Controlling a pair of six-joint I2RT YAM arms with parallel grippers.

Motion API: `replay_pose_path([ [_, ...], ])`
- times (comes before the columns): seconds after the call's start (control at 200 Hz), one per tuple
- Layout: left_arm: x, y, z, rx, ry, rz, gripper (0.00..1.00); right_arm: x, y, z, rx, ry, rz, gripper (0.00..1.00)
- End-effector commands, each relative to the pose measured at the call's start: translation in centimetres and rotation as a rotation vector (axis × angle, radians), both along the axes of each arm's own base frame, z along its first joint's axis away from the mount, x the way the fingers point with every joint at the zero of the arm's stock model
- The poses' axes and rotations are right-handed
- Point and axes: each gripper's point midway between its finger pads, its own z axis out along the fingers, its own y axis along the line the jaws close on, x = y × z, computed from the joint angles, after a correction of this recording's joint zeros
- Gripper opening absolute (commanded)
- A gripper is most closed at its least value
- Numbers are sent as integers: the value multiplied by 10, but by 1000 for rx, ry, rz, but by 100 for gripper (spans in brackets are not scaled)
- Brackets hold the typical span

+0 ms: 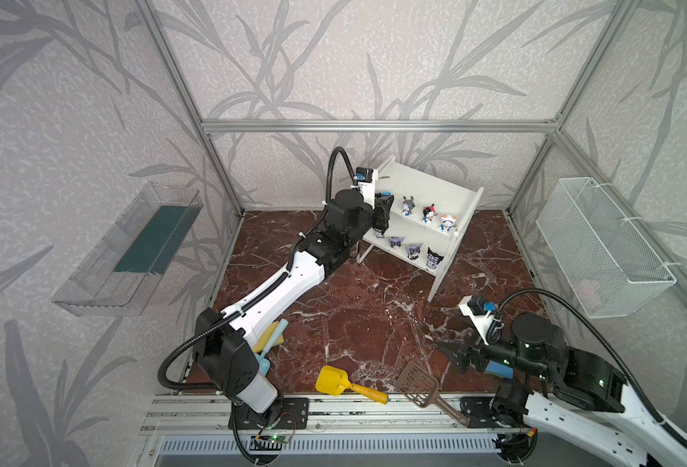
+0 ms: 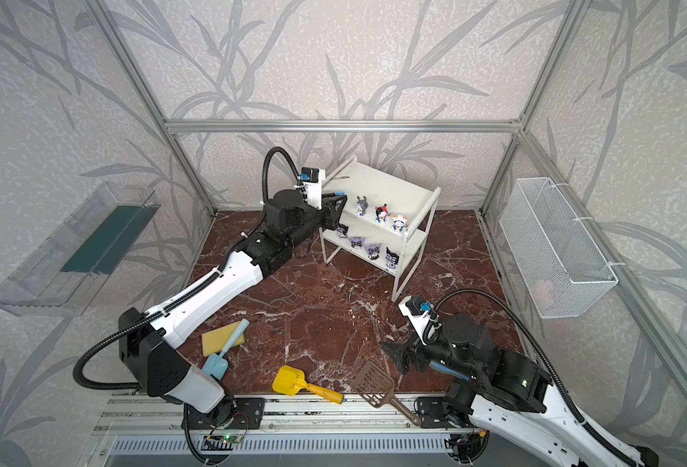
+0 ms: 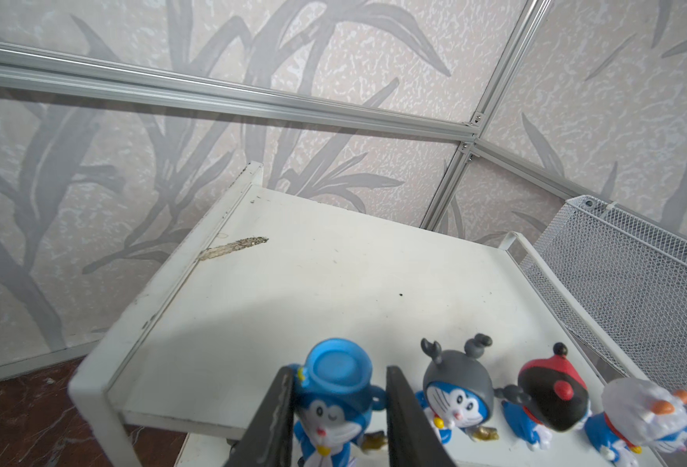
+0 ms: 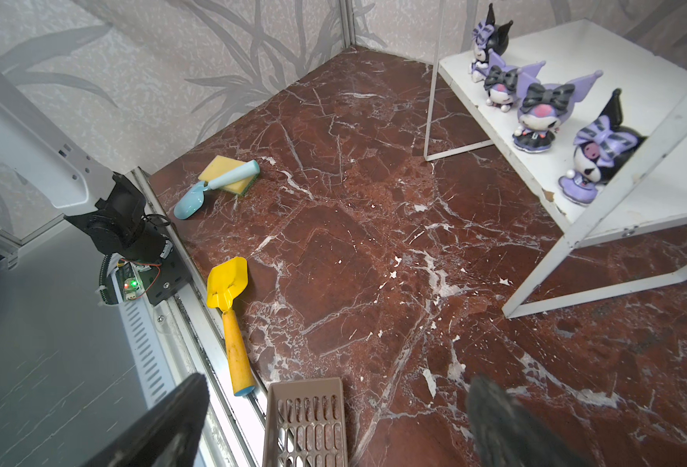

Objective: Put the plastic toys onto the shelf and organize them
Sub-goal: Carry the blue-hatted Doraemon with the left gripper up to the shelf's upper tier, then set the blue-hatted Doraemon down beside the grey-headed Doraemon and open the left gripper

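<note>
WALLS: pale textured wallpaper [image 1: 334, 60], grey leaf print | FRAME: aluminium rails [image 1: 374, 126] brace the corners | FLOOR: red-brown marble [image 1: 374, 323], white-veined (flecked in spots) | FIXTURES: clear tray [image 1: 91, 283], wire basket [image 1: 600, 250], wall-mounted | LIGHT: soft, even

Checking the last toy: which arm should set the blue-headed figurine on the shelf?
Left. The left tool grips the blue-headed figurine at the shelf's top tier; the right tool hangs open and empty near the front.
</note>
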Motion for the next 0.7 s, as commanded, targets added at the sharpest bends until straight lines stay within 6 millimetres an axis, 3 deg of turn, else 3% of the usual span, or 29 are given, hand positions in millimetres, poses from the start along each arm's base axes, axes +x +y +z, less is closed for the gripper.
replay_pose_path([
  [0.0,1,-5,26,-34,-69,-9,18,-1,-4,7,15,-13,-11,99],
  [0.695,16,-17,5,-30,-51,-5,19,-2,-7,7,12,-20,-13,99],
])
